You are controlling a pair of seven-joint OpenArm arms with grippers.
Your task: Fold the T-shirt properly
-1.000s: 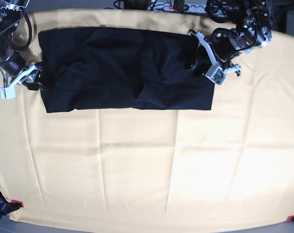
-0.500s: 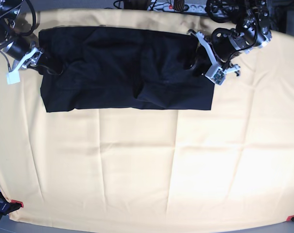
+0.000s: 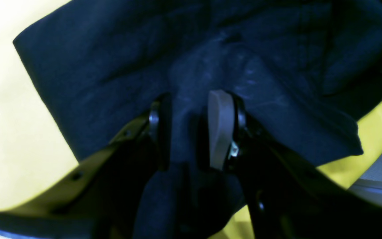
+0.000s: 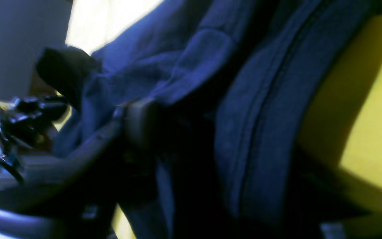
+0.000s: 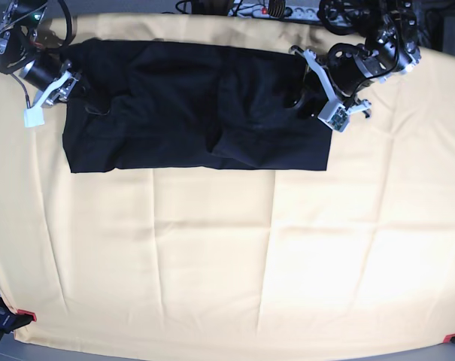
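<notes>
The black T-shirt (image 5: pixel 189 105) lies as a wide folded rectangle across the far part of the pale yellow cloth (image 5: pixel 227 263). At the shirt's right edge in the base view, my left gripper (image 5: pixel 311 101) is partly open above it. The left wrist view shows T-shirt (image 3: pixel 111 66) fabric lying unpinched beneath the left gripper's parted fingers (image 3: pixel 221 129). My right gripper (image 5: pixel 75 89) is at the shirt's upper left corner. In the right wrist view, bunched T-shirt (image 4: pixel 194 49) fabric with a stitched hem fills the right gripper (image 4: pixel 224 149), and one finger is mostly hidden.
A power strip (image 5: pixel 265 9) and cables run along the table's far edge behind the shirt. Red clamps (image 5: pixel 24 314) hold the cloth's near corners. The cloth stretches bare from the shirt to the near edge.
My right gripper moved from beside the shirt's left edge up to its upper left corner and is closing on the fabric. The left gripper stayed put.
</notes>
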